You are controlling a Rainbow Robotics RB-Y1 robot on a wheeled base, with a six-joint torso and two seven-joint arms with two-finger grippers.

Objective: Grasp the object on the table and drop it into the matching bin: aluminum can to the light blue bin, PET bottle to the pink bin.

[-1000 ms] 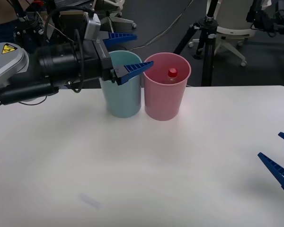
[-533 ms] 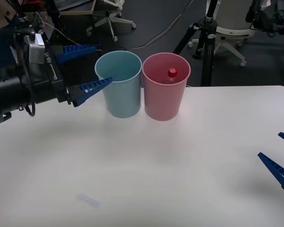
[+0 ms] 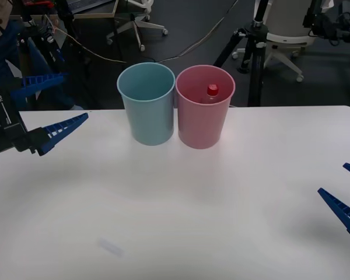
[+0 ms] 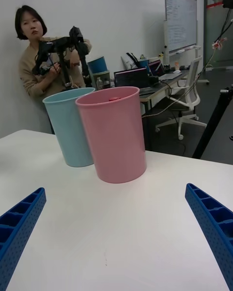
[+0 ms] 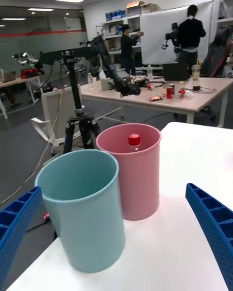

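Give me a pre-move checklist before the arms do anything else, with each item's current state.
1. PET bottle inside the pink bin: ok, its red cap shows below the rim.
2. Pink bin upright on the table: ok.
3. Light blue bin upright beside it and holding nothing visible: ok.
4. Left hand open, holding nothing, off to the bins' left: ok.
5. Right hand open, raised above the table at the front view's right edge: ok.
6. Whether the bottle stands or leans inside: cannot tell.

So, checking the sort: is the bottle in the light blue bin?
No, the bottle's red cap shows inside the pink bin, not the light blue bin.
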